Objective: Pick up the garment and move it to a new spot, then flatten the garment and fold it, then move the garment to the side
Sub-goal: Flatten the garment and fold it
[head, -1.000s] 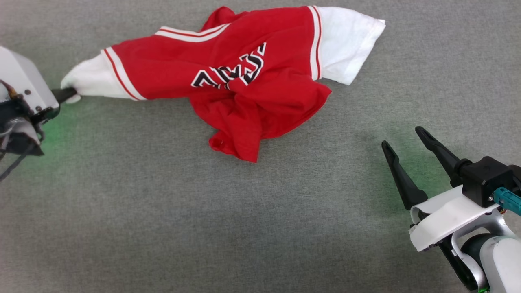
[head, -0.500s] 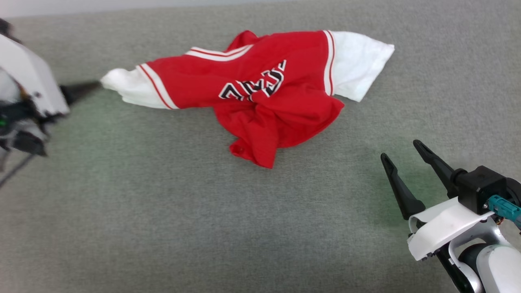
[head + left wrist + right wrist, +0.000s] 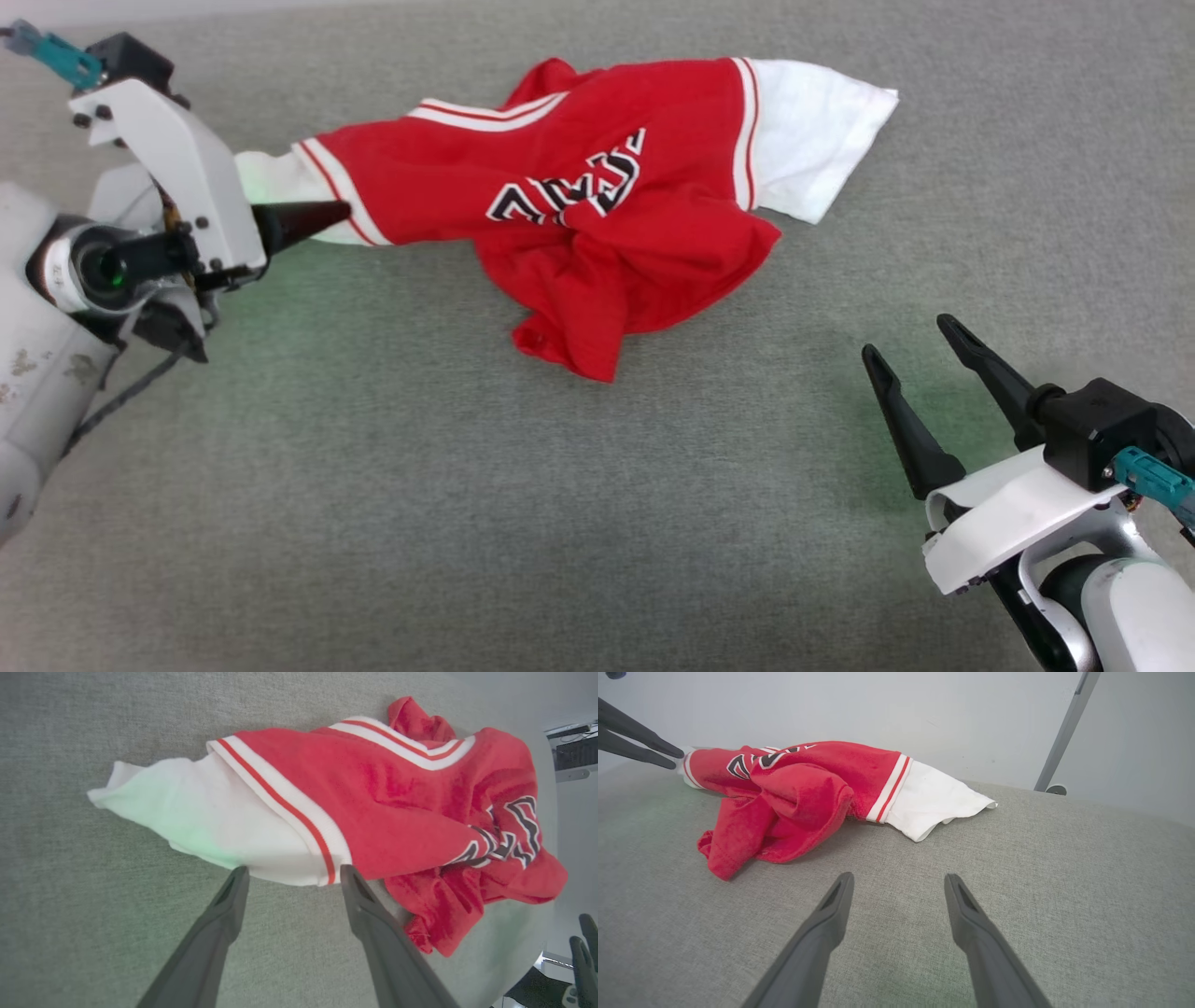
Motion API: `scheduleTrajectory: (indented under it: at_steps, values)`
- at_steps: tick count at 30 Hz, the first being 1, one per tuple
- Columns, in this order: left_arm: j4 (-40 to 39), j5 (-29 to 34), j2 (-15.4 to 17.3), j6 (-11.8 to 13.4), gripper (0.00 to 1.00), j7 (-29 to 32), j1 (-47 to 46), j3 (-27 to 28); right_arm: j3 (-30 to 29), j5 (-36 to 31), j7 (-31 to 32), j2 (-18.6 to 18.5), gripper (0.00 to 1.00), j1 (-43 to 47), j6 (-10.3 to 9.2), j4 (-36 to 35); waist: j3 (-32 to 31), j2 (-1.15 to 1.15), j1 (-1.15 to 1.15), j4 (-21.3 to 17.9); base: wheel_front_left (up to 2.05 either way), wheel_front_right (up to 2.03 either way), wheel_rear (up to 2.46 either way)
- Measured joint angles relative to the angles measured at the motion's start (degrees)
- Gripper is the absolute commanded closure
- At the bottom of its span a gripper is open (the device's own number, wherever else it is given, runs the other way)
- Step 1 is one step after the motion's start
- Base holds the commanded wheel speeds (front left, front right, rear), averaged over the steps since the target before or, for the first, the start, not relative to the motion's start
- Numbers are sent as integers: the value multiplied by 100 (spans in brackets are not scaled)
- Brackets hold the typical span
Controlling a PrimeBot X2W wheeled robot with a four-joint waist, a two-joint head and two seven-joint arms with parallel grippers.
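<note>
The garment (image 3: 579, 159) is a red top with white sleeve ends, lying crumpled on the grey surface with both sleeves spread sideways. My left gripper (image 3: 322, 213) is at its left sleeve. In the left wrist view the left gripper (image 3: 293, 872) is open, its fingertips apart at the near edge of the white sleeve beside the striped band of the garment (image 3: 397, 793), with no cloth pinched between them. My right gripper (image 3: 907, 338) is open at the lower right, well clear of the cloth. In its own view the right gripper (image 3: 898, 877) is over bare surface, with the garment (image 3: 808, 788) beyond.
The grey fabric surface (image 3: 467, 467) spreads wide in front of and beside the garment. A pale wall and a slanted metal pole (image 3: 1064, 728) stand behind it. The surface's curved edge (image 3: 551, 868) lies just past the garment's far side.
My left gripper has let go of the white sleeve end and opened, then moved in along the sleeve to the striped band. The head camera shifted. The right gripper has stayed open.
</note>
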Motion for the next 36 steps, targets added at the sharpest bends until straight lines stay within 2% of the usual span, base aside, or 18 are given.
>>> scheduleTrajectory:
  at_steps: [4,11,13,14,15,17,25,30,34,35,36]
  values:
    - [160,5,5,120,0,-51,-54,51,0,0,-53,41,0,-19,0,40,115,0,0,-141,0,0,0]
    - [436,57,1,143,0,-110,-109,66,-25,-9,-87,81,0,-22,0,85,281,0,0,-298,0,0,0]
    - [517,97,-21,131,18,-168,-118,57,-15,-16,-88,101,0,-45,0,87,308,0,0,-313,0,0,0]
    - [550,119,-30,93,42,-219,-124,59,-3,-19,-97,107,0,-62,0,85,319,0,0,-319,0,0,0]
    - [597,119,-42,63,57,-288,-140,79,11,-19,-97,113,0,-88,0,83,332,0,0,-326,0,0,0]
    - [691,155,-76,-3,100,-396,-197,102,31,-27,-103,119,0,-144,0,75,361,0,0,-341,0,0,0]
    - [1050,330,-232,-182,100,-548,-380,53,81,-32,-164,143,0,-199,0,91,487,0,0,-470,0,0,0]
    - [1282,572,-361,-240,100,-1071,-709,97,98,-32,-221,186,0,-226,0,131,549,0,0,-568,0,0,0]
    - [1524,822,-519,-285,100,-1090,-803,-91,152,-32,-259,231,0,-251,0,193,572,0,0,-633,0,0,0]
    - [1588,856,-568,-274,97,-1042,-797,-147,158,-32,-269,237,0,-252,0,214,566,0,0,-638,0,0,0]
    - [1672,904,-616,-250,60,-990,-790,-213,162,-32,-280,244,0,-252,0,233,555,0,0,-638,0,0,0]
